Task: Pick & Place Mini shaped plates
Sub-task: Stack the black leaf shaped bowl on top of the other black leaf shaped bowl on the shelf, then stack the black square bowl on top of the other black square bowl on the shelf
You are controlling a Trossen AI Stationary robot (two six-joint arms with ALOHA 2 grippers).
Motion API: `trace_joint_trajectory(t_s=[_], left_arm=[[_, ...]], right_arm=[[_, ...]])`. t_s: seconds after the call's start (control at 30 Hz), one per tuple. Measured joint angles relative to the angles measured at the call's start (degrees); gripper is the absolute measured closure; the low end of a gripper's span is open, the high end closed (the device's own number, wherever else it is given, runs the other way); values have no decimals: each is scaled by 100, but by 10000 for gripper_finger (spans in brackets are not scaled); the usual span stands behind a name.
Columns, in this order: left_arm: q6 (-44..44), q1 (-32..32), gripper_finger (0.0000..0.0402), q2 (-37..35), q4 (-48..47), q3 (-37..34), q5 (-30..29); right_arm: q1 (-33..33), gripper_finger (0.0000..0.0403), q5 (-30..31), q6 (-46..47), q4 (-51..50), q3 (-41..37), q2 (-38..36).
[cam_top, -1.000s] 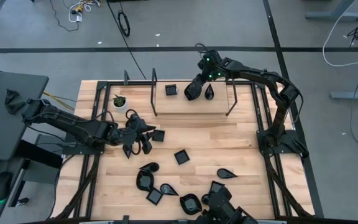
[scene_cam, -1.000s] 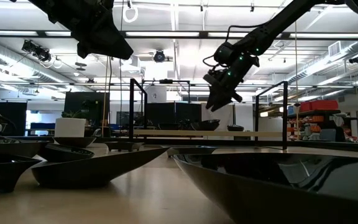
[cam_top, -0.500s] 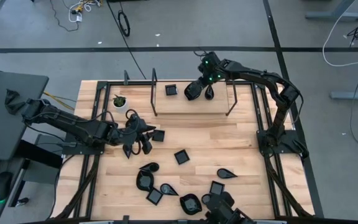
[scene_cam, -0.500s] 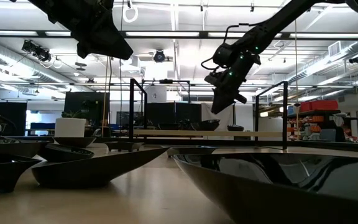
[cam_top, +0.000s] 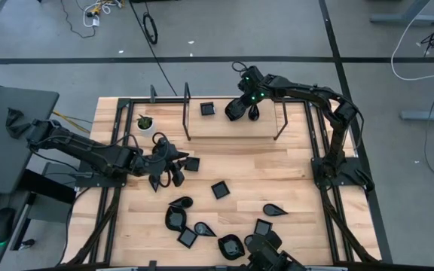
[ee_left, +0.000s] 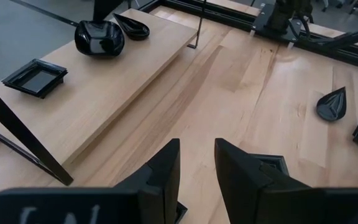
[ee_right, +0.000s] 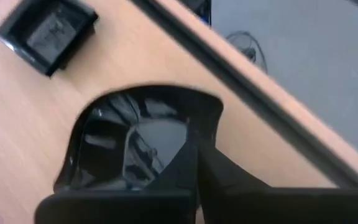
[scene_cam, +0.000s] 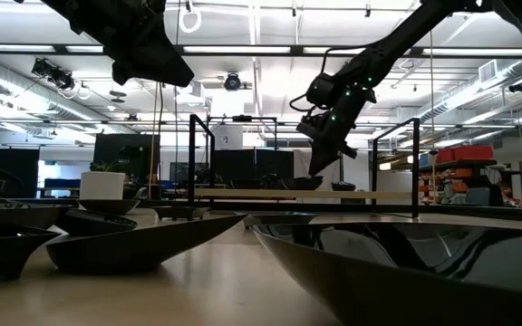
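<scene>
Right wrist view shows the risk: the right tool (ee_right: 194, 165) is clenched on the rim of the rounded dish (ee_right: 126, 146) on the raised shelf (cam_top: 232, 129), so a careless move could knock it into the teardrop dish (cam_top: 254, 111) beside it. The left tool (ee_left: 196, 163) hovers partly open and empty over the counter (cam_top: 239, 162), above a square dish (cam_top: 192, 163).

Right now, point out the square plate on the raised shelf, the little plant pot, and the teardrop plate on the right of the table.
square plate (cam_top: 207, 109): high view, its centre.
plant pot (cam_top: 145, 123): high view, the green plant top.
teardrop plate (cam_top: 273, 210): high view, its wide bowl.
</scene>
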Motion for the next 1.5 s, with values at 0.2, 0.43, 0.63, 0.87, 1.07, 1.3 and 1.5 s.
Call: trace_joint_trajectory(t_s=[0.2,0.43,0.63,0.87,1.07,1.3,1.5], left_arm=[[0,0,296,0,0,0,1],[-1,0,296,-1,0,0,5],[-2,0,296,0,2,0,5],[-2,0,296,0,0,0,5],[2,0,296,-2,-2,0,3],[4,-167,296,-2,-293,0,102],[-19,-546,296,0,-619,0,27]], right_arm=[[4,393,90,53,198,0,-10],[13,399,430,357,-75,0,-9],[68,398,30,183,-105,0,16],[158,399,184,-21,296,0,3],[816,399,187,-274,1216,2,-161],[2222,399,1058,-739,1341,9,-413],[3900,399,1369,-937,983,7,-425]])
